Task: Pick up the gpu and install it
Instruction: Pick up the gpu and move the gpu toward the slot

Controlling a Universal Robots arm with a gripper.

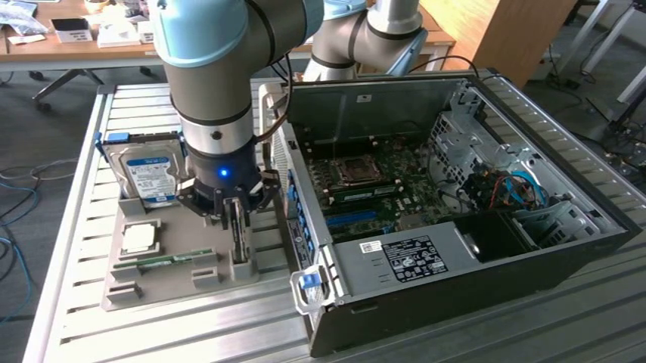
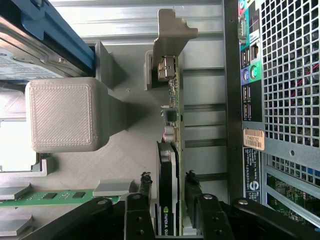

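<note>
Four parts sat in the grey tray (image 1: 192, 276) on the slatted counter (image 1: 151, 333): hard drive (image 1: 148, 175), processor (image 1: 138, 238), memory stick (image 1: 166, 259) and the gpu (image 1: 239, 240).

The gpu stood on edge in its own slot, probably so a straight-down grasp could take it by its flat faces. Taking the exterior view as a clock face centred on the gpu, the hard drive lay at 10 o'clock, the processor at 9 and the memory stick near 8. The opened computer case (image 1: 565, 249) lay at 3, with its motherboard (image 1: 374, 189) exposed.

The pincer (image 2: 169, 184) hung directly over the card, lowered around its upper edge. The wrist view showed its fingers (image 2: 145, 187) apart, one beside the dark cooler and one beside the green board. A thin sliver of tray was visible on each side, so they straddled the card without clamping it. The silver bracket (image 2: 172, 35) pointed away from the pincer, clear of the grasp.

My judgement: pick-up had reached the closing stage, the card was not lifted and nothing was installed.
</note>
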